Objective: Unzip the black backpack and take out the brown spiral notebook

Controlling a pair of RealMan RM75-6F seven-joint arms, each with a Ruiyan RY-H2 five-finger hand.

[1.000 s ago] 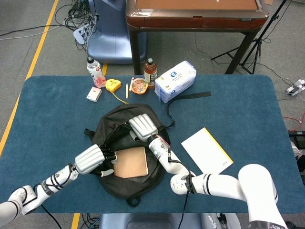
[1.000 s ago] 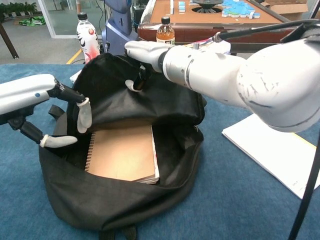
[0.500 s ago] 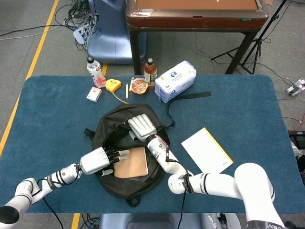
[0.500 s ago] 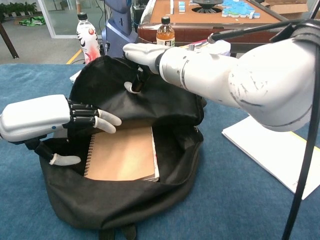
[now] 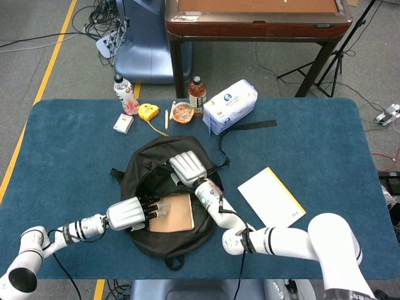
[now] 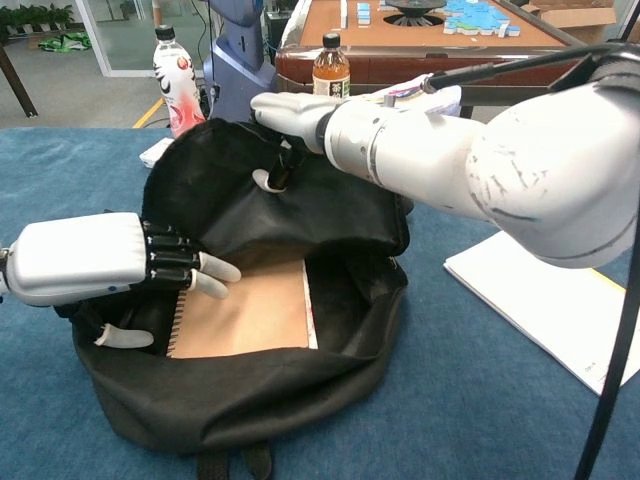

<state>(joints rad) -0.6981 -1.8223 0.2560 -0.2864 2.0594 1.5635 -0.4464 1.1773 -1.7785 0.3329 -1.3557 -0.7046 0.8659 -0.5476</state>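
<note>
since the black backpack lies unzipped with its flap lifted, the brown spiral notebook is seen flat inside the opening, its spiral edge at about 9 o'clock and its long axis running roughly from 6 to 12 o'clock in the chest view. the left hand is placed at that spiral edge, fingers extended over the cover and thumb lower beside the binding; nothing is yet gripped, and contact with the cover cannot be told. the notebook is thus found at about 3 o'clock from the left hand, which is judged much the nearer. the right hand is closed on the flap at 12 o'clock, holding it up. a white booklet lies on the blue counter at 3 o'clock.
</note>
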